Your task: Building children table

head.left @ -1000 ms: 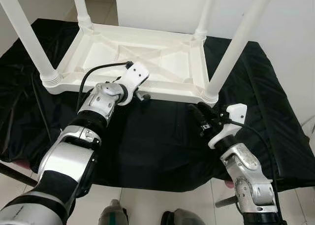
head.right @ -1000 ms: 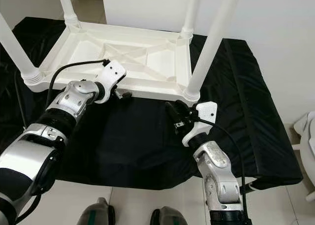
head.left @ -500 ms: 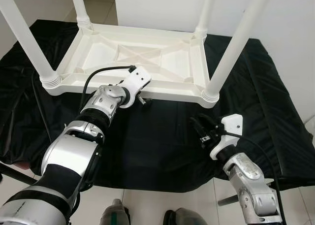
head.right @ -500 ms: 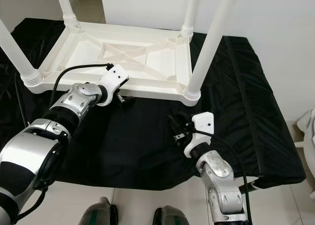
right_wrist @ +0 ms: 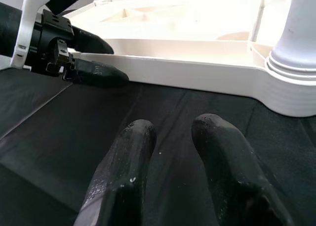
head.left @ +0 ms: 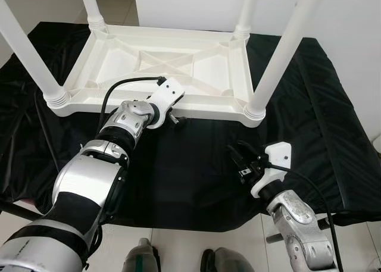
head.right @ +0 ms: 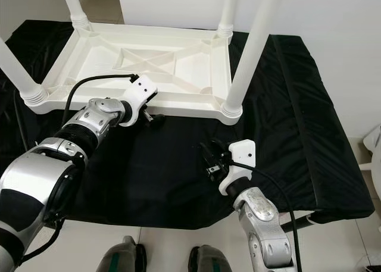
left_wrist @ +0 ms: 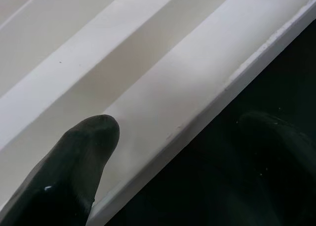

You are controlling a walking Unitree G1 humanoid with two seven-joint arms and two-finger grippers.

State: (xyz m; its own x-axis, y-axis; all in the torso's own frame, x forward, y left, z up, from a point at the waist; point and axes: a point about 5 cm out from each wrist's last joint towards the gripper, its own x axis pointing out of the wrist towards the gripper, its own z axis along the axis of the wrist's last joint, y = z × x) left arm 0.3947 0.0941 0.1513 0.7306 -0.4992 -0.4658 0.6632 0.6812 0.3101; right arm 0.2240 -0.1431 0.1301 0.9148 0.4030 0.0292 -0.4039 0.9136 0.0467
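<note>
Four white round legs rise from your upturned white plastic table; left gripper straddles its rim, right gripper, slightly parted, has retreated toward 6 o'clock.

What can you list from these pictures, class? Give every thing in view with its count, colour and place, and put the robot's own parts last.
Children's table: one, white plastic, lying upside down on the black cloth.
Table legs: four, white, standing up from the table's corners.
Black cloth: one, black, spread under the table.
Floor: pale tiles, along the near edge of the cloth.
Left gripper: one, black fingers, at the table's near rim; in its wrist view one finger lies on the rim.
Right gripper: one, black fingers slightly apart, empty, over the cloth short of the near right leg.
Robot's feet: two, dark, on the floor.
</note>
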